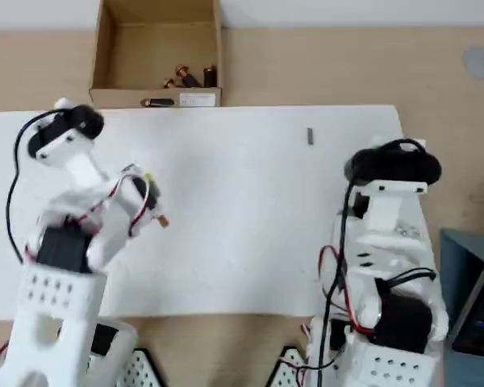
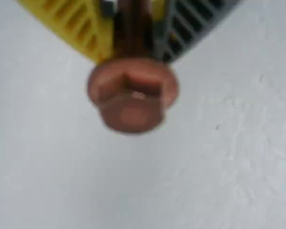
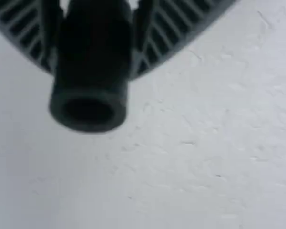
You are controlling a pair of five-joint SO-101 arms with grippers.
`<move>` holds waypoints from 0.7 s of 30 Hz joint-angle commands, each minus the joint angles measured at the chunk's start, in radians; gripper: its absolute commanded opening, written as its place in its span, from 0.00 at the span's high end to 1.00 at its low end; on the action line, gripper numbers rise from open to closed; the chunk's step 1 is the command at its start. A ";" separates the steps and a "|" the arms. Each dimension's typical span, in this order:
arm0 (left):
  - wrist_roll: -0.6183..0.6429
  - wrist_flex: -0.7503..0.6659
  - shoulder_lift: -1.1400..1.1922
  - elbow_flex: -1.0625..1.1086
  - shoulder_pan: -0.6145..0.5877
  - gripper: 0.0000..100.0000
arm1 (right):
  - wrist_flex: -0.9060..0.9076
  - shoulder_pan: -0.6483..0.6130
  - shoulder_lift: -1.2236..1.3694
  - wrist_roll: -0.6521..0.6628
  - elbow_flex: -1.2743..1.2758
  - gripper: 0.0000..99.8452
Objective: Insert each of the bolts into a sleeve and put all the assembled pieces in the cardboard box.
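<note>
Your left gripper (image 2: 133, 33) is clamped on a bolt (image 2: 132, 93), your right gripper (image 3: 93, 28) on a sleeve (image 3: 89, 90) — its open end sticks out free, probably to receive the bolt.

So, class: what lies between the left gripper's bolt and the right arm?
Bare white sheet, seen in the high view. Nothing sits between the bolt and the right arm; a small dark piece lies off that line, nearer the box.

Wooden table (image 1: 323, 72) with white sheet (image 1: 250, 226), cardboard box (image 1: 117, 98), 1 dark sleeve (image 1: 310, 136) in the right gripper
</note>
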 commanded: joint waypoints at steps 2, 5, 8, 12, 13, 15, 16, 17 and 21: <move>-0.005 -0.064 -0.165 0.060 0.012 1.00 | -0.071 -0.117 -0.067 0.000 0.061 0.99; -0.003 -0.101 -0.245 0.103 0.014 1.00 | -0.118 -0.208 -0.142 0.000 0.130 0.99; -0.003 -0.109 -0.317 0.138 0.064 1.00 | -0.163 -0.294 -0.237 0.000 0.196 0.99; 0.002 -0.109 -0.427 0.164 0.189 1.00 | -0.189 -0.409 -0.375 0.000 0.266 0.99; 0.002 -0.109 -0.456 0.167 0.215 1.00 | -0.189 -0.437 -0.407 0.000 0.280 0.99; 0.002 -0.109 -0.513 0.178 0.258 1.00 | -0.189 -0.490 -0.472 0.000 0.303 0.99; -0.002 -0.109 -0.539 0.184 0.273 1.00 | -0.189 -0.513 -0.501 0.000 0.312 0.99; -0.003 -0.109 -0.562 0.189 0.285 1.00 | -0.189 -0.538 -0.529 0.000 0.321 0.99; -0.005 -0.109 -0.651 0.192 0.295 1.00 | -0.183 -0.624 -0.590 0.000 0.344 0.99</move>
